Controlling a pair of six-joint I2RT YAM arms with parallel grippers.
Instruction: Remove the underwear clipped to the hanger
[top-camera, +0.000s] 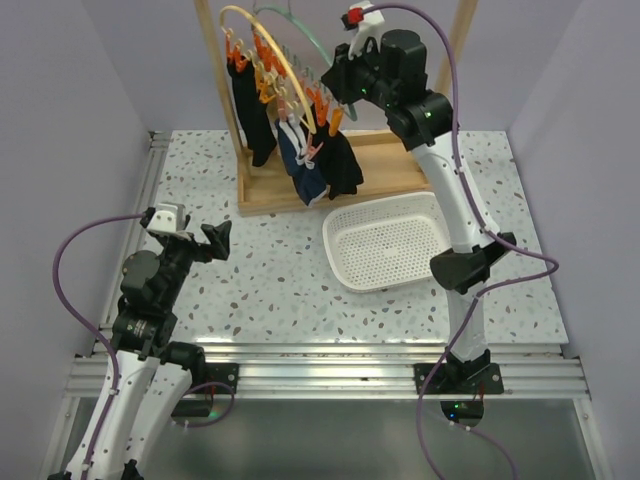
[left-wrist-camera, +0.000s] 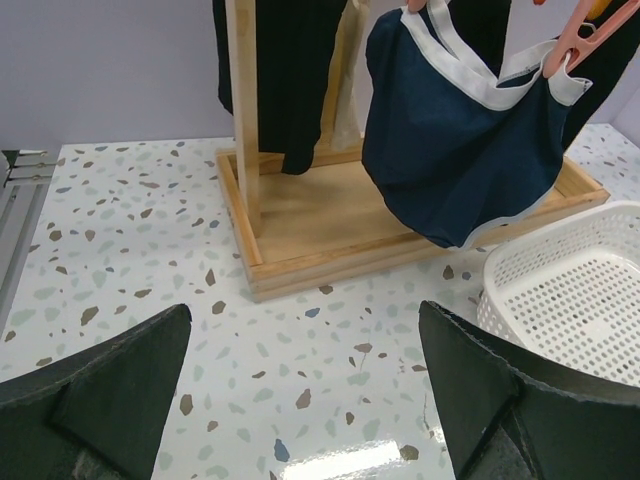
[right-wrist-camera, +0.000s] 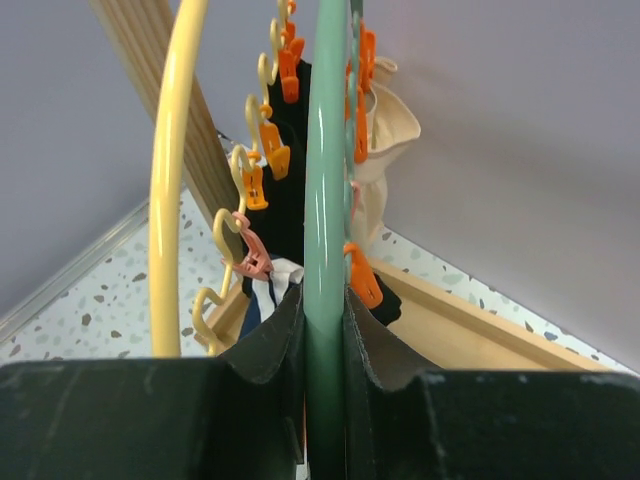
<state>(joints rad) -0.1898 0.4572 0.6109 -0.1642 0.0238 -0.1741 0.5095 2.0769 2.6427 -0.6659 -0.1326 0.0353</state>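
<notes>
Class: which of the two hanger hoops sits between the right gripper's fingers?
The green hoop; the yellow hoop runs free beside the right gripper.

No readable text, no labels, brands or numbers, nothing legible on hanger (right-wrist-camera: 325, 200) or basket (top-camera: 338, 255)

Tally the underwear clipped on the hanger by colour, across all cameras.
Black underwear: 2 that can be told apart
Navy underwear with white trim: 1
Beige underwear: 1
Total: 4 visible; more may hang hidden behind these.
</notes>
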